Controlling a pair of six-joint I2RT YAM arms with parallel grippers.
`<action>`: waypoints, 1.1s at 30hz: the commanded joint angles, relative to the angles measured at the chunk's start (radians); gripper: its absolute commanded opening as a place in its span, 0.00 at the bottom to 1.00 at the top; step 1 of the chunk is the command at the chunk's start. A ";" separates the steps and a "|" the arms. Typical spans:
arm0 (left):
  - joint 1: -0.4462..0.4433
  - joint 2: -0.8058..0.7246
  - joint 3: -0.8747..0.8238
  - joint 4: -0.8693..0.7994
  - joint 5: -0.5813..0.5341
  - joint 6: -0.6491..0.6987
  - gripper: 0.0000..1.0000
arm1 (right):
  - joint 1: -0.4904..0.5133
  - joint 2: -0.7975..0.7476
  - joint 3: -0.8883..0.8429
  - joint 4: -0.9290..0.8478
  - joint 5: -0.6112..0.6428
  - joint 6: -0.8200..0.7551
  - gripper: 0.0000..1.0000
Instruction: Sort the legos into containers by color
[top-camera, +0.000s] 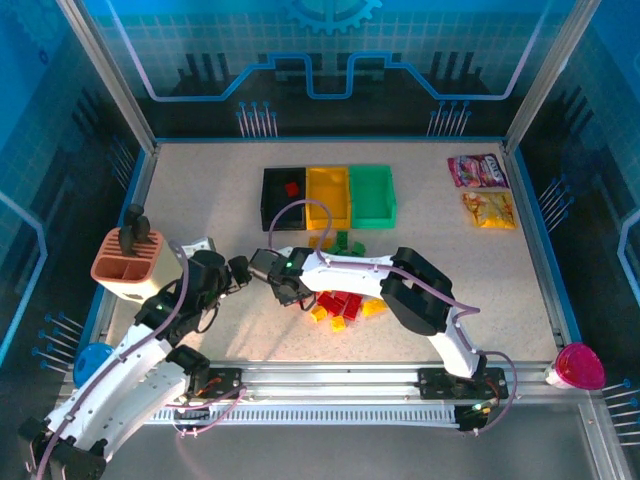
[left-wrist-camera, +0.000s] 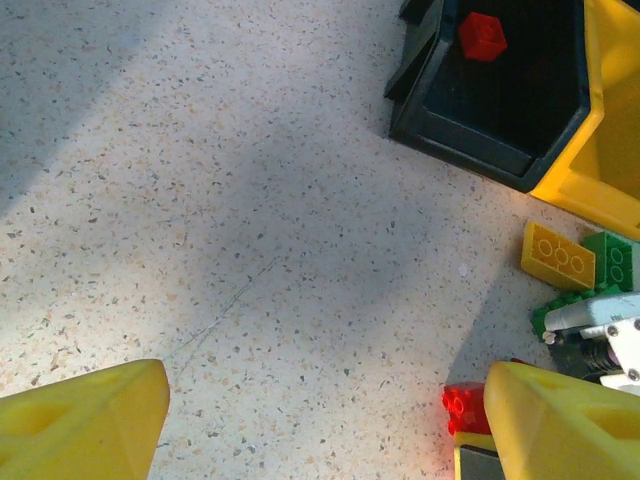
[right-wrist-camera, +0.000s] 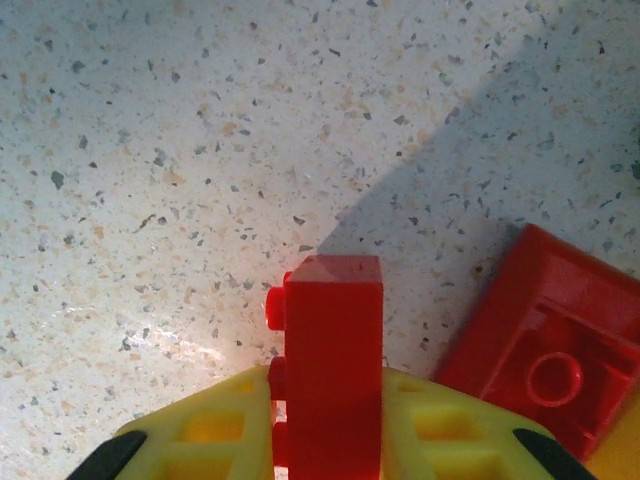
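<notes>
Right wrist view: the right hand is closed on a red brick, pinched by its lower part so that most of it stands out past the fingers; a second red brick lies underside-up on the table just beside it, at the left fringe of the pile; whether the held brick has left the table I cannot tell.

The left hand is a little further left of the pile, spread wide and holding nothing, with the right hand's red brick by its right finger.

Beyond the pile stand the three joined bins: the black bin with one red lego inside, the yellow bin and the green bin, both looking bare; two packets lie well right of the pile and further back.

Risks, as I judge them: the grip is on one end only, so the brick may pivot or slip out on the way to the black bin; the two hands sit close together left of the pile, so a careless swing could knock them together; a low carry could clip the bin's near wall and spill the brick short.
</notes>
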 joint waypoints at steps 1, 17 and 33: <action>-0.006 -0.017 -0.018 -0.021 -0.020 -0.023 0.83 | 0.013 -0.009 0.042 -0.052 0.051 -0.011 0.21; -0.011 -0.117 -0.051 -0.044 0.026 -0.021 0.82 | -0.178 -0.072 0.260 -0.010 -0.091 -0.242 0.22; -0.067 -0.204 -0.138 -0.030 0.062 -0.094 0.81 | -0.358 0.251 0.746 -0.059 -0.208 -0.308 0.21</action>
